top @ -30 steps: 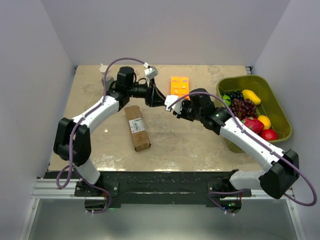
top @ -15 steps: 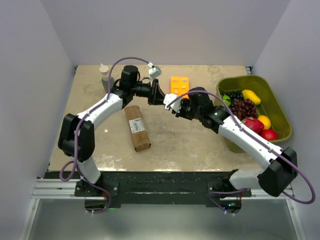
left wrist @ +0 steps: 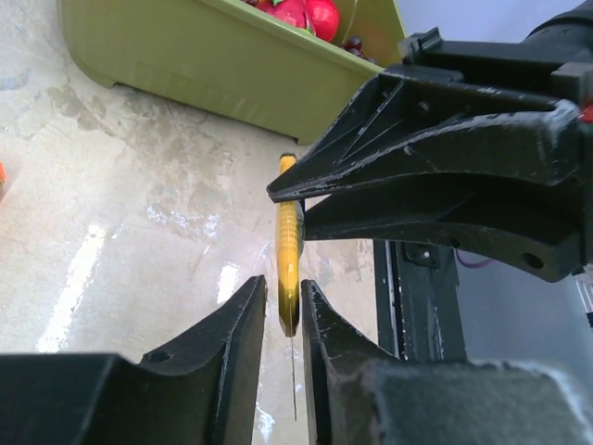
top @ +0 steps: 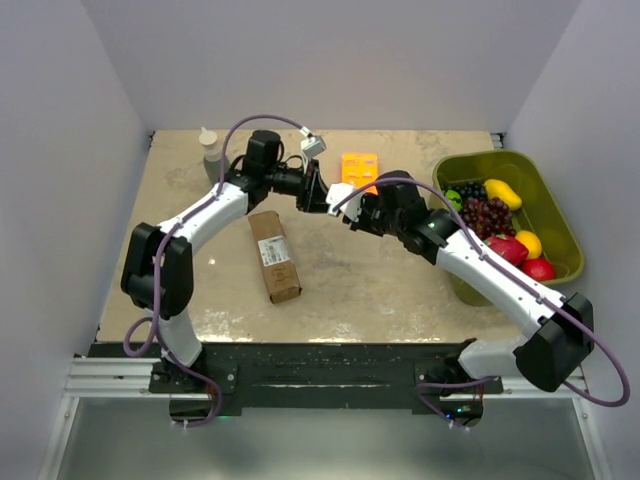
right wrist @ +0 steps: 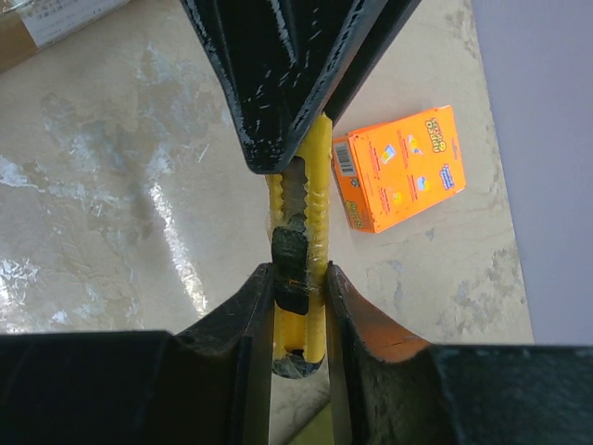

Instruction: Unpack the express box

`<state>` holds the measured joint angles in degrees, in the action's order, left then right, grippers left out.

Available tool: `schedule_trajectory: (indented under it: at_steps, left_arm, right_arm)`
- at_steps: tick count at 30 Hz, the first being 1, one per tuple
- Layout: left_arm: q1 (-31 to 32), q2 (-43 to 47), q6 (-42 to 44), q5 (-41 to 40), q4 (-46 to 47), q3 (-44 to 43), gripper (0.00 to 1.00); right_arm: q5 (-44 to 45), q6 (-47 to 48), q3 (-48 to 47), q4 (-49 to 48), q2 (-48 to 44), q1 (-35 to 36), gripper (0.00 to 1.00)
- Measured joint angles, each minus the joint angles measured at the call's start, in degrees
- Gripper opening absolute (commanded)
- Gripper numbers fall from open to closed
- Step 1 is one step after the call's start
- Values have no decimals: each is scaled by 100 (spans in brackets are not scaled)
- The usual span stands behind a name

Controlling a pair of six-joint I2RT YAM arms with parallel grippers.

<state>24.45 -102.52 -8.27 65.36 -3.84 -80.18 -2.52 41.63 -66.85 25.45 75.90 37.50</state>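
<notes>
The express box [top: 273, 255], a brown carton with a white label, lies closed on the table left of centre; a corner of it shows in the right wrist view [right wrist: 37, 28]. My right gripper [right wrist: 298, 273] is shut on the handle of a yellow utility knife [right wrist: 313, 209] held above the table's middle [top: 345, 200]. My left gripper [left wrist: 284, 289] meets it tip to tip [top: 322, 190]. Its jaws stand narrowly on either side of the knife's blade end [left wrist: 288, 250], with thin gaps showing. A thin blade sticks out between them.
A small orange flat box [top: 359, 170] lies behind the grippers and shows in the right wrist view [right wrist: 398, 167]. A green bin [top: 553, 205] of toy fruit stands at the right, also in the left wrist view [left wrist: 222, 74]. A small bottle [top: 210, 148] stands at the back left.
My left gripper has stayed in place and narrowed around the knife's tip. The right gripper has shifted slightly up and left. The express box has not moved.
</notes>
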Motion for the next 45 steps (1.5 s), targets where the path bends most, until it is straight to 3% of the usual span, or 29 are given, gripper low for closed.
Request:
schedule_trajectory:
  at_steps: [5, 12, 18, 27, 28, 32, 33, 34, 37, 40, 45]
  left_arm:
    - [7, -44, 59, 42, -170, -33, 17]
    - [26, -68, 39, 116, -155, -61, 31]
    - [44, -120, -79, 254, -55, -136, 31]
    - [31, -219, -267, 286, 144, -138, 9]
    - [26, -238, -269, 280, 212, -138, 1]
    - [26, -269, -315, 299, 326, -138, 0]
    - [22, -269, -323, 299, 352, -138, 0]
    - [11, -269, -363, 299, 391, -138, 0]
    - [-76, -251, -833, 358, 984, -28, 0]
    - [-205, -55, -1683, 470, 2201, 514, 0]
    - [-516, 175, -2870, 525, 3832, 859, 0]
  right_arm:
    - [2, 2, -50, -35, 0, 0, 0]
    - [2, 44, -52, -39, 0, 0, 0]
    - [0, 98, -52, -63, 0, 0, 0]
    - [4, 151, -70, -55, 22, 4, 0]
    - [11, 149, -76, -55, 22, 0, 0]
    - [42, 146, -105, -35, 37, -2, 0]
    - [46, 131, -138, -13, 57, -4, 22]
    - [52, 107, -175, 11, 76, -7, 37]
    - [-50, -243, -581, 190, 304, -120, 72]
    - [-743, -892, -1447, 450, 730, -485, 79]
    - [-2328, -1978, -2686, 791, 1220, -1366, 80]
